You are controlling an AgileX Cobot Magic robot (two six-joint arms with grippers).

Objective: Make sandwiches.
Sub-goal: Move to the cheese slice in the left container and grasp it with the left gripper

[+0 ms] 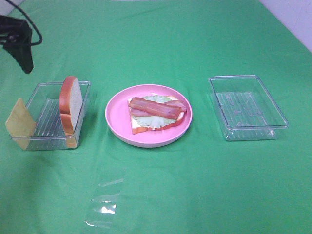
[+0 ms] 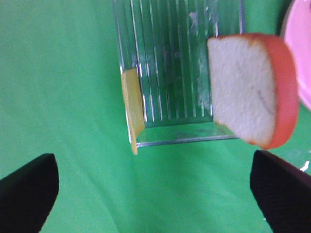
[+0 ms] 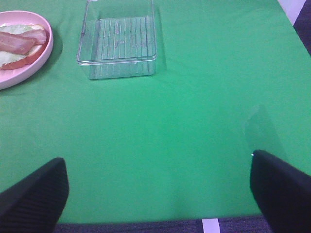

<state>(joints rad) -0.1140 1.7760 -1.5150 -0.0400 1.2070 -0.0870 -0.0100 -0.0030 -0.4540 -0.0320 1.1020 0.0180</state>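
On the pink plate [image 1: 116, 119] lies an open sandwich [image 1: 156, 112]: a bread slice under green lettuce and bacon strips; its edge also shows in the right wrist view [image 3: 22, 43]. A second bread slice [image 1: 70, 102] [image 2: 252, 90] stands on edge against the right wall of the left clear tray [image 1: 48, 134] [image 2: 170, 73]. A yellow cheese square [image 1: 19, 119] [image 2: 132, 109] leans at that tray's left front corner. My left gripper [image 1: 19, 41] [image 2: 155, 194] hovers open, near the front left corner of this tray. My right gripper [image 3: 158, 194] is open over bare cloth, outside the high view.
An empty clear tray [image 1: 234, 78] [image 3: 119, 43] sits right of the plate. A crumpled clear plastic piece [image 1: 105, 204] lies on the green cloth near the front. The plate rim [image 3: 14, 77] shows in the right wrist view, and the table's front edge [image 3: 146, 225] runs just under the right gripper.
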